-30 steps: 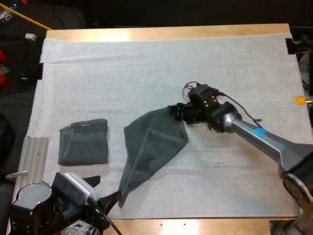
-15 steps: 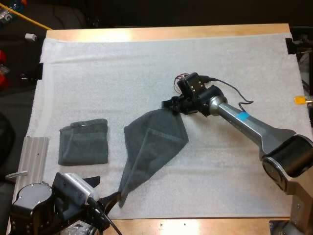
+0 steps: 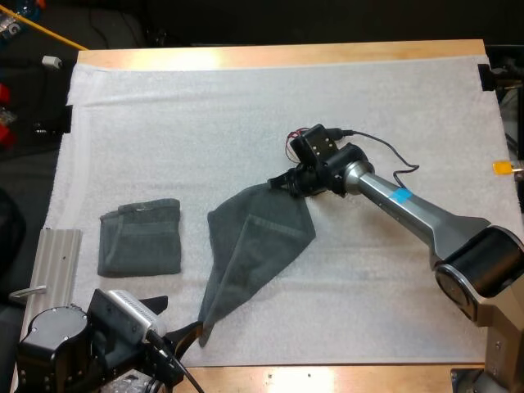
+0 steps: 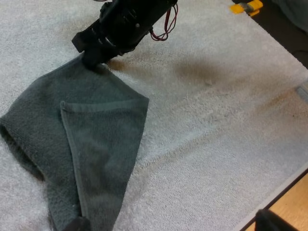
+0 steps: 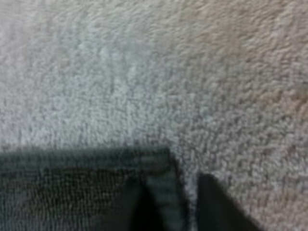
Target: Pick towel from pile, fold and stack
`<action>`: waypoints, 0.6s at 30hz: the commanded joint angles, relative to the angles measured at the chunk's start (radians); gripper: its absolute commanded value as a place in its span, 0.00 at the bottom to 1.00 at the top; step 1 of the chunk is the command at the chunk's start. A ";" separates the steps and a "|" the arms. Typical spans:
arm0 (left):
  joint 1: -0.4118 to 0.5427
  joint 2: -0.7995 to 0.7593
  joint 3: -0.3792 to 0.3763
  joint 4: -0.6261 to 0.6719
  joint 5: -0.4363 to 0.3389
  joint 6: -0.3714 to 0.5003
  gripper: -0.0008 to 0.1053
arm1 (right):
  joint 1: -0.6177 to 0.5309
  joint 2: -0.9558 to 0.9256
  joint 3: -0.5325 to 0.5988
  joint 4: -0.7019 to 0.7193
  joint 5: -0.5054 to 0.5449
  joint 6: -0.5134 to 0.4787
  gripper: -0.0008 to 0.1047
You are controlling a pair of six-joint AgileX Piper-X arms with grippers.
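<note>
White mat (image 3: 246, 106) covers the wooden table (image 3: 278, 54), and over on the left a folded towel (image 3: 139, 237) sits square and neat. Down at the near edge, the left gripper (image 3: 182, 318) hovers with its fingers spread wide, holding nothing, just beside the near tip of the loose towel (image 3: 254, 250). That towel lies mid-mat, doubled over into a long wedge, apart from the folded one. At its far corner, the right gripper (image 3: 285, 182) is down on the mat, fingers (image 5: 216, 211) still partly open astride the hem there.
</note>
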State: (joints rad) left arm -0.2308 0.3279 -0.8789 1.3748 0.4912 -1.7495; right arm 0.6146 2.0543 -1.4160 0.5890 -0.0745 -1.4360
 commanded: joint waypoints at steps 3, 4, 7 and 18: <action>-0.004 0.004 -0.003 -0.004 0.005 -0.003 0.62 | 0.008 0.027 0.011 0.052 -0.086 -0.004 0.01; -0.004 0.004 -0.003 -0.004 0.005 -0.003 0.62 | 0.008 0.027 0.011 0.052 -0.096 -0.004 0.01; -0.004 0.004 -0.003 -0.004 0.005 -0.003 0.62 | 0.008 0.027 0.011 0.052 -0.139 -0.004 0.01; -0.004 0.004 -0.003 -0.006 0.005 -0.003 0.62 | 0.008 -0.071 0.009 0.242 0.222 -0.134 0.01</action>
State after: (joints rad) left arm -0.2308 0.3279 -0.8789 1.3748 0.4912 -1.7495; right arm 0.6253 2.0052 -1.4101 0.7843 0.0712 -1.5403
